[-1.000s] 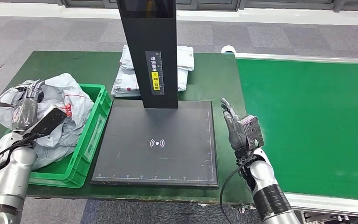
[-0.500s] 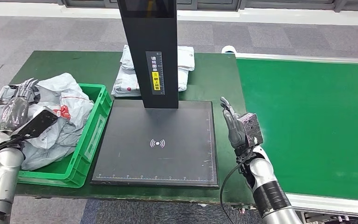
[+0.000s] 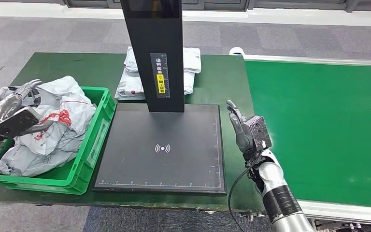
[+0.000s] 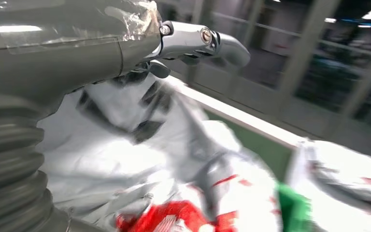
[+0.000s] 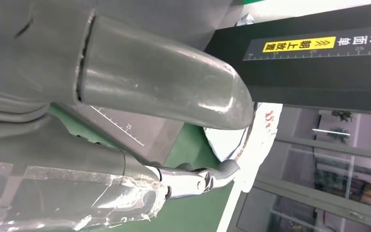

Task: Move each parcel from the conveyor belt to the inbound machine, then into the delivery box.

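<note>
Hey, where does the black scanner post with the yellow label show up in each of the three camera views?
Head view: black scanner post stands upright at top centre, rising from the back of the black pad.
Left wrist view: not in it.
Right wrist view: it lies sideways across the upper right, past the right hand.
Shared landmark: the yellow label, also.

A dark green desk (image 3: 87,67) stood on grey carpeted floor (image 3: 38,34). Glass-panelled walls (image 4: 319,72) lay behind it.
</note>
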`<state>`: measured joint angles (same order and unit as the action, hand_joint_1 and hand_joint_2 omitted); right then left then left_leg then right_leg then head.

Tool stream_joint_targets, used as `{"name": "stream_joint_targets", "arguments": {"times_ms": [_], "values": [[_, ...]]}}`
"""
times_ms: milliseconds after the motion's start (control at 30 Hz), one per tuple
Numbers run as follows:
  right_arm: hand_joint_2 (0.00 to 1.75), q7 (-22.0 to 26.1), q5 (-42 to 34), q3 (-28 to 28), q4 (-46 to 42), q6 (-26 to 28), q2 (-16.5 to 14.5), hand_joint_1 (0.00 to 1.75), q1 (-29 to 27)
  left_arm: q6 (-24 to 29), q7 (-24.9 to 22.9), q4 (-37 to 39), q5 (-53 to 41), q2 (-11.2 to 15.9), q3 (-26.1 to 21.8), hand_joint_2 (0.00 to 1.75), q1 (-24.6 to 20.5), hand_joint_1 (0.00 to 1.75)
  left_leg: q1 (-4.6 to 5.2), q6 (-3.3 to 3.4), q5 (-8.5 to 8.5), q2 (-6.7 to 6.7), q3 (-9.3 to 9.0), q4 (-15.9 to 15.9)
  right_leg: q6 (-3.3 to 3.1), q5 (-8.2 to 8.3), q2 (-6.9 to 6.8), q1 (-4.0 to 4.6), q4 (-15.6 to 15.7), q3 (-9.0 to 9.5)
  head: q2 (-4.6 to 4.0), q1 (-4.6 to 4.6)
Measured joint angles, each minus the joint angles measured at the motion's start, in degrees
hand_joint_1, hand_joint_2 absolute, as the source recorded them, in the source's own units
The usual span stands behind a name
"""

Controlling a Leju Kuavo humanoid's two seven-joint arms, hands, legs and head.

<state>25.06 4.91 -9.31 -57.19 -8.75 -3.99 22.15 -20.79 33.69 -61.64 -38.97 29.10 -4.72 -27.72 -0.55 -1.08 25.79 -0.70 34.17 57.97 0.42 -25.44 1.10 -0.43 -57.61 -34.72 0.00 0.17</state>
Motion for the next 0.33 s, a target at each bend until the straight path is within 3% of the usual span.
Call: {"name": "stream_joint_targets", "arguments": {"times_ms": [167, 267, 333], "values": [[0.0, -0.3, 0.8, 0.0, 0.8, -0.2, -1.1, 0.0, 1.5, -13.1, 4.1, 0.5, 7.4, -0.2, 2.9, 1.75, -4.1, 0.0, 0.0, 0.01, -0.02, -0.07, 0.0, 0.0, 0.0, 0.01, -0.04, -0.04, 0.0, 0.0, 0.0, -0.01], [0.0, -0.8, 1.1, 0.0, 1.4, 0.2, -2.1, 0.0, 2.4, -21.9, 5.8, 3.9, 10.5, -2.1, 7.6, 1.75, -9.8, 0.0, 0.01, 0.02, -0.11, -0.33, 0.01, 0.0, 0.0, 0.03, -0.29, -0.06, 0.0, 0.07, 0.0, 0.02], [0.0, -1.0, 1.1, 0.0, 1.5, 0.4, -2.5, 0.0, 2.5, -23.8, 6.1, 6.7, 11.7, -3.7, 10.3, 1.75, -13.3, 0.0, 0.01, 0.04, -0.16, -0.47, 0.03, 0.1, 0.01, 0.05, -0.43, -0.07, 0.0, 0.12, 0.0, 0.02]]}}
